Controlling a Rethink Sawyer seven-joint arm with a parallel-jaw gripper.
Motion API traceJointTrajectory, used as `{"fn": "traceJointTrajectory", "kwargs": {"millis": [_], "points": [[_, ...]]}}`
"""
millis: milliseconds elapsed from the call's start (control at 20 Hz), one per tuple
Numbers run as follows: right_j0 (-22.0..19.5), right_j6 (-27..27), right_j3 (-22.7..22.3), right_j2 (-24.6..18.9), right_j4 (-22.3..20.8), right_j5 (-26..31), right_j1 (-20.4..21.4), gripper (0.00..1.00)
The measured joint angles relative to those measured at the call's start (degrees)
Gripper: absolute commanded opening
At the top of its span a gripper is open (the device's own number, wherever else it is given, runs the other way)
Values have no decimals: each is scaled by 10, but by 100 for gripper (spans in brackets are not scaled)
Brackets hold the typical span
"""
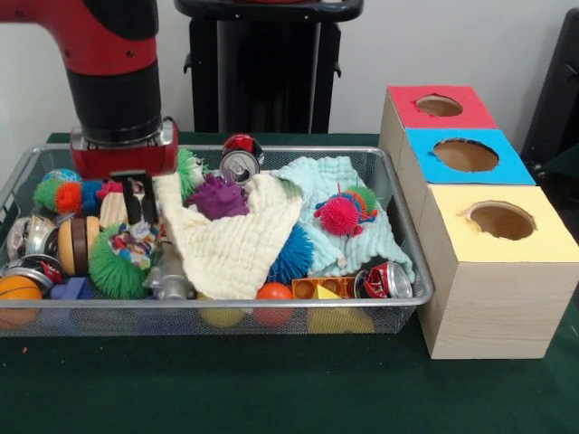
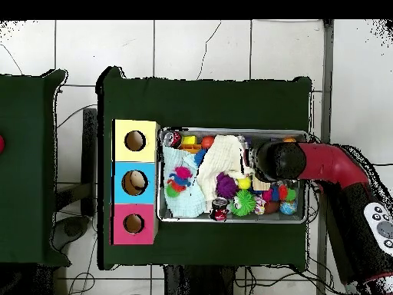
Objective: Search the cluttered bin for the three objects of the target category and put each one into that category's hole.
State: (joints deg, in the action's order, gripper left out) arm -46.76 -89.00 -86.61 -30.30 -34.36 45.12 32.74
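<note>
Table (image 1: 271,389) was green cloth, bare along the front of the bin and box. Arm (image 1: 113,81) came down over the left part of the bin (image 1: 226,316), a wire mesh tray packed full. Box (image 1: 479,262) sat touching the bin's right end in the front view: three holes, red (image 1: 440,106), blue (image 1: 465,155), yellow (image 1: 500,220), far to near.

Gripper (image 1: 134,201) was down in the clutter at the bin's left side, between a cream cloth (image 1: 231,240) and a stack of brown rings (image 1: 77,244). Two dark fingers (image 1: 136,203) showed below the wrist, but they were buried in the toys; couldn't tell if spread or pinching anything.

Target category not readable from the frames. Candidates by type:
- Cans: one upright-ish at the back rim (image 1: 241,163), just right of the gripper; one crushed at the front right corner (image 1: 384,280), well away from it; one at the left wall (image 1: 32,237).
- Spiky balls: purple (image 1: 217,197) on the cream cloth, near the gripper; pink (image 1: 339,215) on a mint cloth (image 1: 335,194), farther right; green (image 1: 113,271) just in front of the gripper; blue (image 1: 291,258) under the cream cloth's edge.
- Orange ball (image 1: 18,291) at the front left corner.

Room: little inside the bin, items touching each other and the walls. In the overhead view the arm covered the bin end farthest from the box.
</note>
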Motion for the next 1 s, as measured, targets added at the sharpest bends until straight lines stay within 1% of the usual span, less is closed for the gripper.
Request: {"fn": "traceJointTrajectory", "kwargs": {"millis": [50, 300, 450, 650, 750, 1000], "points": [[2, 0, -7, -3, 4, 10, 14, 0], [8, 0, -13, -6, 16, 28, 41, 0], [11, 0, -16, -9, 25, 28, 58, 0], [12, 0, -33, -18, 50, 29, 89, 0], [12, 0, -49, -27, 72, 29, 110, 0], [12, 0, -71, -46, 110, 25, 139, 0]]}}
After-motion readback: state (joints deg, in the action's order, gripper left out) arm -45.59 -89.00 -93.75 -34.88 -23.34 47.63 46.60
